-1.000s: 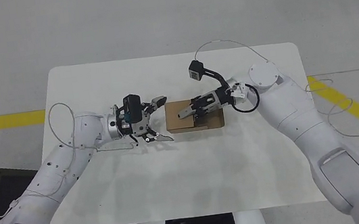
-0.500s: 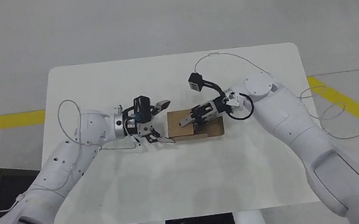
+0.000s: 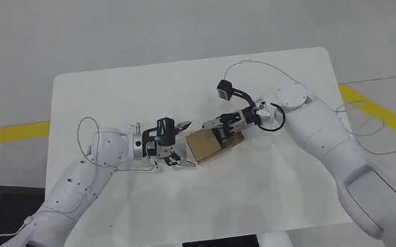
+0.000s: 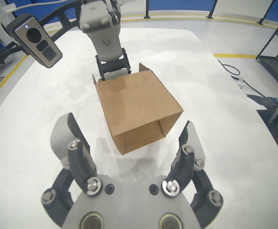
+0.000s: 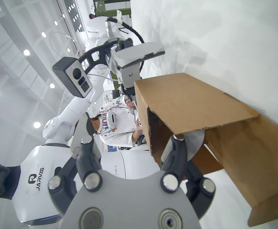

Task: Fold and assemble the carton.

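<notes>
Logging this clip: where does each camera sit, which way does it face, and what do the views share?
Top view: overhead on the robot, facing down on the white table; left claw and right claw sit at opposite ends of the carton.
Left wrist view: on the left wrist, facing past its own open claw into the carton's open end, right claw beyond.
Right wrist view: on the right wrist, facing the carton's other end, one own finger tucked under a panel.
Shared: all three show the carton.

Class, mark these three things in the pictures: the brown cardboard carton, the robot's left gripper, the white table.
Brown cardboard carton (image 4: 134, 104), left wrist view, middle of its top panel.
Left gripper (image 3: 186, 145), top view, midway between its open fingertips.
White table (image 3: 103, 91), top view, bare surface near a corner.
</notes>
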Action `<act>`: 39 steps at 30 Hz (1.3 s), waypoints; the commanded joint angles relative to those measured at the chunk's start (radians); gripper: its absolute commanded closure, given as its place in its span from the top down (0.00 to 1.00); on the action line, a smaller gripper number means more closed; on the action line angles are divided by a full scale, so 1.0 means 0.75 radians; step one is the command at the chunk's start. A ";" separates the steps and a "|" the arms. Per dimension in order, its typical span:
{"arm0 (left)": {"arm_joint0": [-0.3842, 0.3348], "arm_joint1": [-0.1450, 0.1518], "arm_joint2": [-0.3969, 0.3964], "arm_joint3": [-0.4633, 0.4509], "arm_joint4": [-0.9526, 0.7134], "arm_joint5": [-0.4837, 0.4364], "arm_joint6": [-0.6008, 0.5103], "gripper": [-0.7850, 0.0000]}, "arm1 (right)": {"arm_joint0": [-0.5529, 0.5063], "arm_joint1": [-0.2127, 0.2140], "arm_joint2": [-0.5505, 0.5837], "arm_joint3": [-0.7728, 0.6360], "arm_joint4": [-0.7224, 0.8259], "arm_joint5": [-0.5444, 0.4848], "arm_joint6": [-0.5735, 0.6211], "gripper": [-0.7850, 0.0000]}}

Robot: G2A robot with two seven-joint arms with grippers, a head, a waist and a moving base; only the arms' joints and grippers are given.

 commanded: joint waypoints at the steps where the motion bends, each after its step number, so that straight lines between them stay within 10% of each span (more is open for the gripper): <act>1: 0.012 0.000 -0.003 -0.010 -0.007 0.007 -0.015 1.00 | -0.020 0.007 0.020 -0.030 0.039 0.003 0.003 0.80; 9: 0.061 0.006 -0.051 -0.058 -0.080 0.034 -0.118 1.00 | -0.071 0.036 0.045 -0.173 0.070 0.011 0.012 0.67; 13: 0.079 0.007 -0.069 -0.091 -0.108 0.030 -0.187 1.00 | -0.082 0.037 0.027 -0.175 0.075 0.034 0.034 1.00; 39: 0.169 0.022 -0.183 -0.195 -0.242 0.004 -0.409 1.00 | -0.109 0.058 0.045 -0.183 0.021 0.022 -0.053 1.00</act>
